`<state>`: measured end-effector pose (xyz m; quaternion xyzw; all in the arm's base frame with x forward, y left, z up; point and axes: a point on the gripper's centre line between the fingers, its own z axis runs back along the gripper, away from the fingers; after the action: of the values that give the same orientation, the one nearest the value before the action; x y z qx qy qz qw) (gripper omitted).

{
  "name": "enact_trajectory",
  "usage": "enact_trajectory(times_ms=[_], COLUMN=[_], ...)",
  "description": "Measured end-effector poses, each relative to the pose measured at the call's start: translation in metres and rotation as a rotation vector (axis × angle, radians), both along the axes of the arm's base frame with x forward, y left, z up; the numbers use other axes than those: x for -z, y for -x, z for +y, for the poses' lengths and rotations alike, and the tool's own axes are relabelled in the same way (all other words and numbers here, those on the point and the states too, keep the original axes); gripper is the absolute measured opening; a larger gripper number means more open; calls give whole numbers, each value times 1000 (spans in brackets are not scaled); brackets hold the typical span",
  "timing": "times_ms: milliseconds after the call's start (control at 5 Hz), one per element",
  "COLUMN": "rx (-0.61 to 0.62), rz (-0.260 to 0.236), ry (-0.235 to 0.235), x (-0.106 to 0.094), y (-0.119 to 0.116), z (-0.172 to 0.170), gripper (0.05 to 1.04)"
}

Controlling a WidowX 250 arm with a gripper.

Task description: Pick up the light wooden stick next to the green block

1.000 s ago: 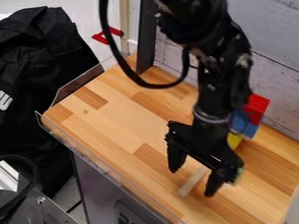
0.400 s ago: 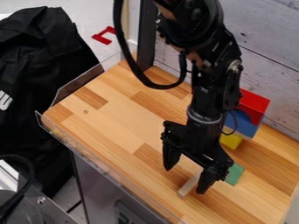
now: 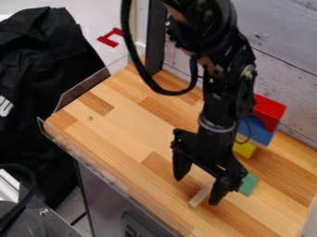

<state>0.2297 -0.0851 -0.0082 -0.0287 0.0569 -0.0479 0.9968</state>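
Since a second ago the arm has shifted slightly left in the scene, its gripper (image 3: 197, 190) along with it, and the green block (image 3: 249, 184) shows more plainly beside it; over the last instant it has barely moved. I see the two fingers standing wide apart, with nothing gripped between them.

What worries me is the off-centre fit. The wooden stick (image 3: 199, 196) seems closer to the right-hand finger than to the left, so closing could shove it sideways or turn it before both sides bear on it. If the gripper sinks at this spot, that finger might land on the stick's edge and tip it or press it against the wooden top (image 3: 127, 134). The green block could be nudged too, being just right of that finger. Farther back, a swing to the right might knock the yellow block (image 3: 246, 149), the blue block (image 3: 259, 131) or the red block (image 3: 270, 111), since the arm and its thin cable pass so close in front.

As for the stick, it lies flat, slanting from near left to far right, crosswise to the opening and partly behind the right-hand finger. I can't tell whether they touch.
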Motion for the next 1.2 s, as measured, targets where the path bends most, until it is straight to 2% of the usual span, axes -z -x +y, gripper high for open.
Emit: enact_trajectory(times_ms=[400,600,1000,1200], rx=[-9,-17,-38,-54], rz=[55,57,65,75], ry=[-44,-49,-48,-37], x=[24,25,27,25], y=[2,1,-4,-3], z=[4,4,2,2], gripper=[999,949,359,171])
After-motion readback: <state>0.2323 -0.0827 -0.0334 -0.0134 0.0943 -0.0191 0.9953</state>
